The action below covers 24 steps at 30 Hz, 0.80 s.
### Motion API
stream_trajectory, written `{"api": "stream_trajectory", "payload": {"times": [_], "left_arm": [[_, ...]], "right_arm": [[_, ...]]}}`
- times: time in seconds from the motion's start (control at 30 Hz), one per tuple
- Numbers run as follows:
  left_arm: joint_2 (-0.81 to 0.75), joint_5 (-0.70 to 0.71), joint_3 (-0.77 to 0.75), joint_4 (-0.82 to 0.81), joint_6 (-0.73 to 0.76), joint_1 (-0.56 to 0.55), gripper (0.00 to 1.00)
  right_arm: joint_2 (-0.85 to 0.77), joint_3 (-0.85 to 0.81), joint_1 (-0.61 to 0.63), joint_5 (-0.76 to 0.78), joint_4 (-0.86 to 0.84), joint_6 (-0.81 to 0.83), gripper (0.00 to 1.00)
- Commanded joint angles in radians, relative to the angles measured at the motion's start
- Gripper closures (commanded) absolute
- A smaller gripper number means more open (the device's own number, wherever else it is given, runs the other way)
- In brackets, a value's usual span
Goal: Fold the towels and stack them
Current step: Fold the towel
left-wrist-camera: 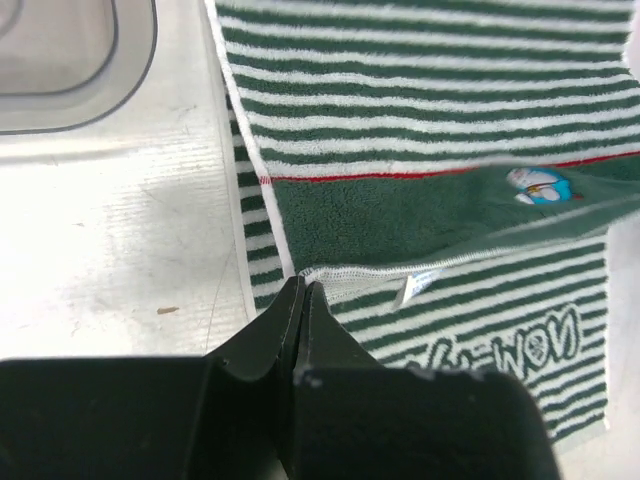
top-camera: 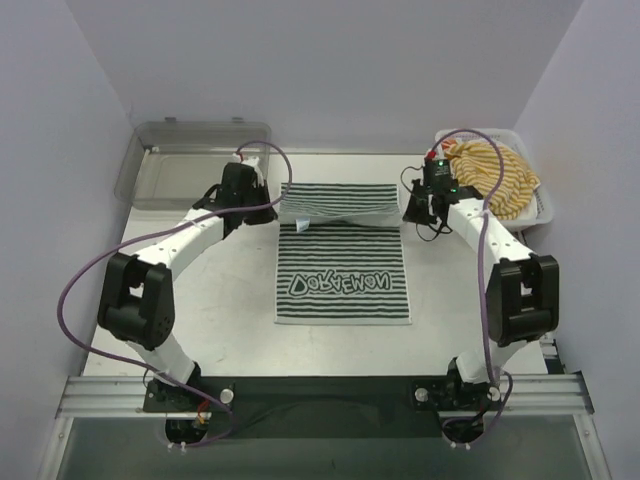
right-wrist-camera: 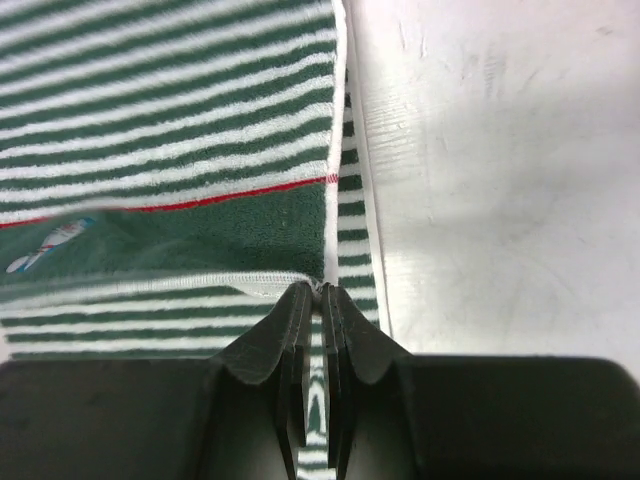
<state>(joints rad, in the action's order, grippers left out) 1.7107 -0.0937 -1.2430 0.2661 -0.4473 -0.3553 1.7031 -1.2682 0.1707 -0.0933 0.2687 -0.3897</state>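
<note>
The green-striped towel [top-camera: 343, 275] lies mid-counter [top-camera: 232, 330], its 12 o'clock edge lifted. Left fingers [left-wrist-camera: 270, 332] pinch its 11 o'clock corner; right fingers [right-wrist-camera: 282, 330] pinch its 1 o'clock corner, both clamped tight.

The table [top-camera: 200, 300] is white and flat. It has small scratches and marks on it. The left wrist view shows one tiny dark speck [left-wrist-camera: 167, 311] on it. A see-through grey tray [top-camera: 165, 175] sits at the far left corner of the table. It has round corners and a low wall. A white basket [top-camera: 490, 133] with little holes sits at the far right corner. The tray and the basket are well apart. Pale walls [top-camera: 350, 60] stand on three sides of the table. A shiny metal rail [top-camera: 100, 397] runs along the near edge, with a black strip [top-camera: 320, 395] in the middle of it.
</note>
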Motion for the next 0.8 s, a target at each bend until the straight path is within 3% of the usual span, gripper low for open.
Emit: {"api": "stream_trajectory", "payload": {"times": [0.0, 0.4, 0.6, 0.77], "left_arm": [[-0.124, 0.034, 0.028, 0.036, 0.067, -0.016, 1.0], [-0.418, 0.086, 0.345, 0.062, -0.02, -0.117, 1.0], [-0.352, 0.086, 0.477, -0.008, -0.056, -0.122, 1.0], [-0.266, 0.081, 0.494, -0.027, -0.06, -0.125, 1.0]], "right_arm": [[-0.144, 0.045, -0.005, 0.049, 0.063, 0.017, 1.0], [-0.416, 0.26, -0.004, 0.02, 0.118, -0.041, 1.0], [-0.344, 0.432, 0.003, -0.031, 0.092, -0.09, 1.0], [-0.241, 0.487, 0.001, -0.052, 0.067, -0.123, 1.0]]}}
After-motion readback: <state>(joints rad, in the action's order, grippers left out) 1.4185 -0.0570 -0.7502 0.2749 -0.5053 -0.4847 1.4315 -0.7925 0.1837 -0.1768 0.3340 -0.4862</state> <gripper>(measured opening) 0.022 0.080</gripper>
